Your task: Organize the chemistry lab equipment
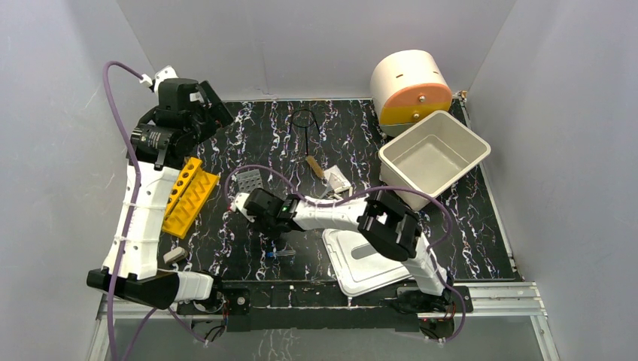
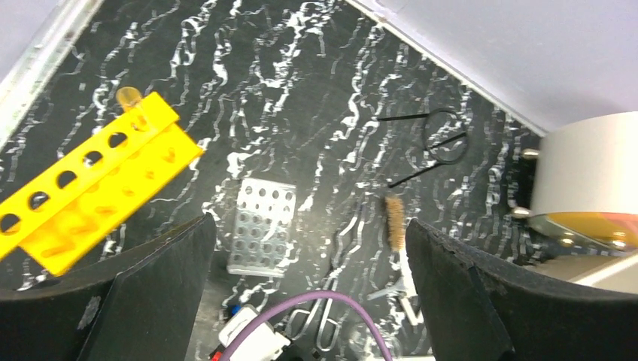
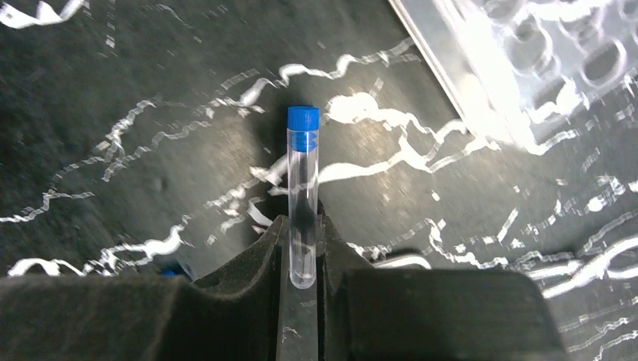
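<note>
My right gripper [image 1: 243, 201] is shut on a blue-capped clear tube [image 3: 303, 188], holding its round bottom end between the pads above the black mat. The grey tube rack [image 1: 250, 180] lies just beyond it and shows at the upper right of the right wrist view [image 3: 542, 68]. Another blue-capped tube [image 1: 282, 253] lies on the mat by the arm. My left gripper [image 1: 214, 104] hangs open and empty high over the back left [image 2: 308, 226]. Below it I see the grey rack [image 2: 262, 226], metal tongs [image 2: 342, 293], brown-bristled brush [image 2: 394, 218] and black wire loop [image 2: 442, 143].
A yellow rack [image 1: 188, 195] lies at the left. A white bin [image 1: 434, 154] and a white and orange drum [image 1: 410, 86] stand at the back right. A white lid [image 1: 361, 259] lies at the front. A white triangle [image 1: 337, 179] lies mid-table.
</note>
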`<move>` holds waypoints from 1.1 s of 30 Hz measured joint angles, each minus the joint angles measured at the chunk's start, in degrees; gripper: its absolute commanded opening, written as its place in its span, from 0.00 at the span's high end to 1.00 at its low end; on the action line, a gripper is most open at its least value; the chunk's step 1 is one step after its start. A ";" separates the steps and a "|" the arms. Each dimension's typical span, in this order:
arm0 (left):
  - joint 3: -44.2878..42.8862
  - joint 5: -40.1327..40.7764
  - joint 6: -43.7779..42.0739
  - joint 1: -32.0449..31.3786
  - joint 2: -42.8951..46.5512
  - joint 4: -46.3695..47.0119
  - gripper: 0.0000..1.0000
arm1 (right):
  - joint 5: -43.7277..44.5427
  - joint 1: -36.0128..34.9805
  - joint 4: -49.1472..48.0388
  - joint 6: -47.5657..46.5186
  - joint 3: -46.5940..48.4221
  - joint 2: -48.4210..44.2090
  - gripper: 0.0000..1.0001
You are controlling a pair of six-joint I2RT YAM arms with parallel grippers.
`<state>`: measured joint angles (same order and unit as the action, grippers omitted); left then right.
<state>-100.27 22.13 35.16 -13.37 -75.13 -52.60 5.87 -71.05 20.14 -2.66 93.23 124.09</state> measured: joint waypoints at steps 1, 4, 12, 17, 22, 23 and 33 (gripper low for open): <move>-0.81 -0.85 0.63 0.00 -0.26 -0.22 0.03 | 0.00 0.50 -0.66 0.39 -1.55 -1.01 0.83; -1.88 -3.69 2.64 0.00 -0.42 -0.15 0.03 | 0.09 2.21 -3.23 1.97 -6.67 -4.44 0.84; 0.50 -10.88 6.49 0.00 -0.44 0.57 0.02 | 2.75 5.86 -12.59 6.86 -20.94 -17.40 0.83; 2.54 -16.37 8.07 0.00 -2.29 0.61 0.02 | 4.11 7.58 -17.44 10.08 -25.18 -24.13 0.83; 8.35 -23.63 9.46 0.00 -3.76 3.37 0.05 | 3.32 10.80 -20.46 13.57 -27.26 -29.14 0.83; 9.84 -25.31 9.84 0.00 -3.80 4.09 0.08 | 3.06 11.61 -20.83 14.43 -27.45 -30.05 0.83; 26.69 -45.77 12.41 0.00 -3.65 16.04 0.19 | -1.18 16.24 -23.43 17.73 -27.45 -34.60 0.82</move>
<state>-73.58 -23.64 47.57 -13.37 -78.78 -36.56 4.69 -54.81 -3.29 15.07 65.78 89.49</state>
